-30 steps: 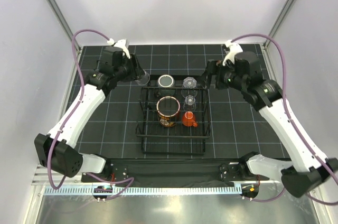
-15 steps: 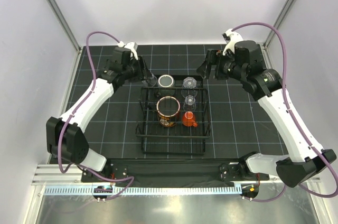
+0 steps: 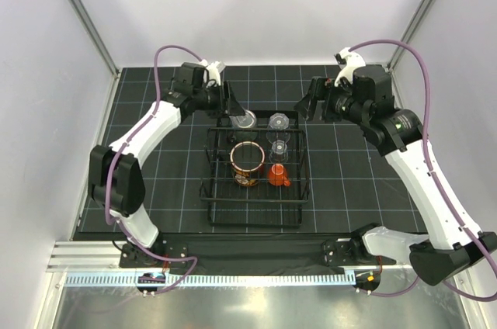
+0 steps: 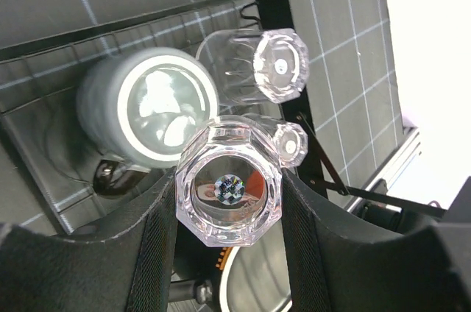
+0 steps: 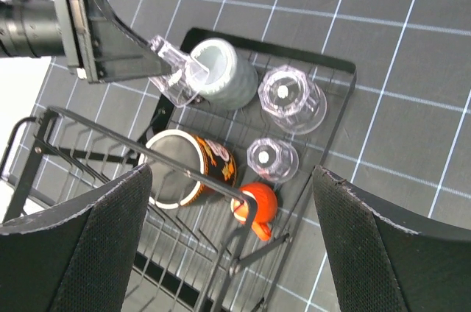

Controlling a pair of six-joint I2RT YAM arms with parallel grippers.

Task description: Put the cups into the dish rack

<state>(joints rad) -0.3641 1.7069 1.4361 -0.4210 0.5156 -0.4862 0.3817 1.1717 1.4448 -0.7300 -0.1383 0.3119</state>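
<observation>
Black mat [image 3: 349,181] with a white grid, pale walls [image 3: 256,11], ribbed silver rail [image 3: 256,279] along the near edge.

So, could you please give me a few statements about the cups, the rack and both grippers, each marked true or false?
1. The left gripper grips a small clear faceted cup. True.
2. The right gripper holds the small orange cup. False: its jaws are open and empty, and that cup sits in the black wire dish rack.
3. The large mug with a red inside and dark patterned outside is inside the rack. True.
4. The grey-green cup stands on the mat outside the rack. False: it is in the rack's far-left corner.
5. Three clear cups are in the rack. False: only two are; the third is the held one.
</observation>
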